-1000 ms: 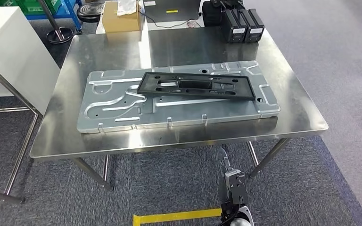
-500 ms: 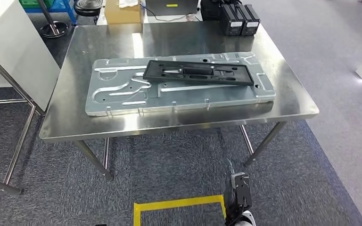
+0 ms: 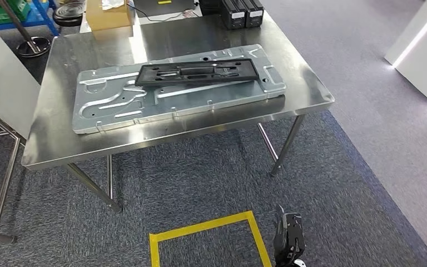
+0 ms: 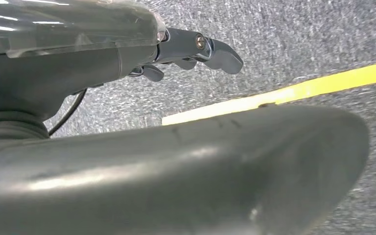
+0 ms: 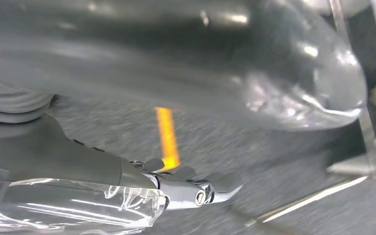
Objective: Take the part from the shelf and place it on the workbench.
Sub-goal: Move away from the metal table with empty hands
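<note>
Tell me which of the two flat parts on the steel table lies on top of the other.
The black plastic frame is on top; it rests across the far side of the larger silver stamped metal panel, which lies directly on the table.

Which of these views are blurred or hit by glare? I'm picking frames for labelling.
Head view: sharp; a bright strip of glare on the shiny steel workbench behind the embossed grey metal plate. Left wrist view: carpet and yellow floor tape fairly sharp, left hand crisp. Right wrist view: smeared by motion blur, right hand sharper.
</note>
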